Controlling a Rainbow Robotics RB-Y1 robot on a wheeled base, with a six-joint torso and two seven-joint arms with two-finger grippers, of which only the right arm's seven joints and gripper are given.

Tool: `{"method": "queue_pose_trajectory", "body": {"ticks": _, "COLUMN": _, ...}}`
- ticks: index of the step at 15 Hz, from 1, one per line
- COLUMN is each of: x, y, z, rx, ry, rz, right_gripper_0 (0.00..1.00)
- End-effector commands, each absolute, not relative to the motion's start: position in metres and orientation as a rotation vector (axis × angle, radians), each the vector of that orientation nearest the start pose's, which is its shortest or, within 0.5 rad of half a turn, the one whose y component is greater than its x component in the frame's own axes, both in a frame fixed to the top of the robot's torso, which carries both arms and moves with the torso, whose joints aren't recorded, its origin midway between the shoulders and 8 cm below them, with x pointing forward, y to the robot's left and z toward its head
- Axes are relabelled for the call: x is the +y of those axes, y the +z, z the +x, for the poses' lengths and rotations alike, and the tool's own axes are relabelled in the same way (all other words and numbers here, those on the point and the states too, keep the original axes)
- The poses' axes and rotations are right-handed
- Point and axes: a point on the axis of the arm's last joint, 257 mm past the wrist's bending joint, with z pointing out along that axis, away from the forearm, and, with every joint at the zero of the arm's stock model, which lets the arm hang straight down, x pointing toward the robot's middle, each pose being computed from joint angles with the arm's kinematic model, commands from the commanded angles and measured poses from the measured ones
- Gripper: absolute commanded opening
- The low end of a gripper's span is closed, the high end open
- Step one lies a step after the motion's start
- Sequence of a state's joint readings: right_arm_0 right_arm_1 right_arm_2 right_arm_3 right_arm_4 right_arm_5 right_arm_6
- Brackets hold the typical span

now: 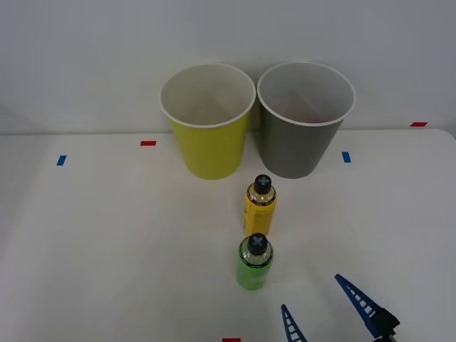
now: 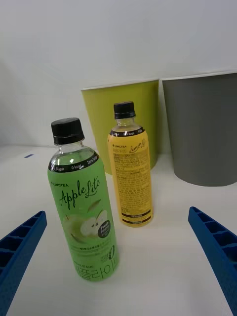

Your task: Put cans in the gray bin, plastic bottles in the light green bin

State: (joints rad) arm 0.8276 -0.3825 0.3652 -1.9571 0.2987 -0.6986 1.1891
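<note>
White tabletop (image 1: 107,235) runs back to a plain wall, with small red and blue tape marks scattered across it, likely as placement guides. Against the wall stand two tall tapered bins, side by side and almost touching: the light green bin (image 1: 208,121) on the left and the gray bin (image 1: 305,118) on the right, both upright with their white mouths open to receive drops from above.

Two bottles stand upright in front of them, lined up one behind the other. The yellow bottle (image 1: 260,206) is nearer the bins, roughly before the gap between them. The green bottle (image 1: 255,261) stands just in front of it, closest to the robot, which makes it the easier first pick.

At the near right edge, the right gripper (image 1: 329,308) hangs low over the table with its blue ribbed fingers (image 2: 19,247) spread wide and nothing between them. From the wrist view the green bottle (image 2: 84,202) sits toward one finger rather than centred, so the hand probably needs to shift sideways and forward before closing. The yellow bottle (image 2: 130,173) close behind leaves little room; pushing in too far could knock it over.
</note>
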Motion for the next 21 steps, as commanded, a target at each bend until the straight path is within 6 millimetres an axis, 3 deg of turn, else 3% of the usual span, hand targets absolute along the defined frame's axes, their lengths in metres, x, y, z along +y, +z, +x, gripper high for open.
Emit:
{"method": "queue_pose_trajectory", "body": {"ticks": 1, "x": -0.128, "y": -0.23, "z": 0.249, "rx": 1.398, "ry": 0.458, "rz": -0.328, "right_gripper_0": 1.0}}
{"method": "queue_pose_trajectory", "body": {"ticks": 3, "x": -0.122, "y": -0.236, "z": 0.249, "rx": 1.402, "ry": 0.49, "rz": -0.346, "right_gripper_0": 1.0}}
{"method": "queue_pose_trajectory", "body": {"ticks": 6, "x": -0.097, "y": -0.251, "z": 0.256, "rx": 1.396, "ry": 0.552, "rz": -0.392, "right_gripper_0": 1.0}}
{"method": "queue_pose_trajectory", "body": {"ticks": 9, "x": -0.074, "y": -0.236, "z": 0.267, "rx": 1.338, "ry": 0.624, "rz": -0.419, "right_gripper_0": 1.0}}
{"method": "queue_pose_trajectory", "body": {"ticks": 14, "x": -0.063, "y": -0.241, "z": 0.308, "rx": 1.382, "ry": 0.601, "rz": -0.46, "right_gripper_0": 1.0}}
{"method": "queue_pose_trajectory", "body": {"ticks": 21, "x": -0.042, "y": -0.234, "z": 0.327, "rx": 1.386, "ry": 0.617, "rz": -0.487, "right_gripper_0": 1.0}}
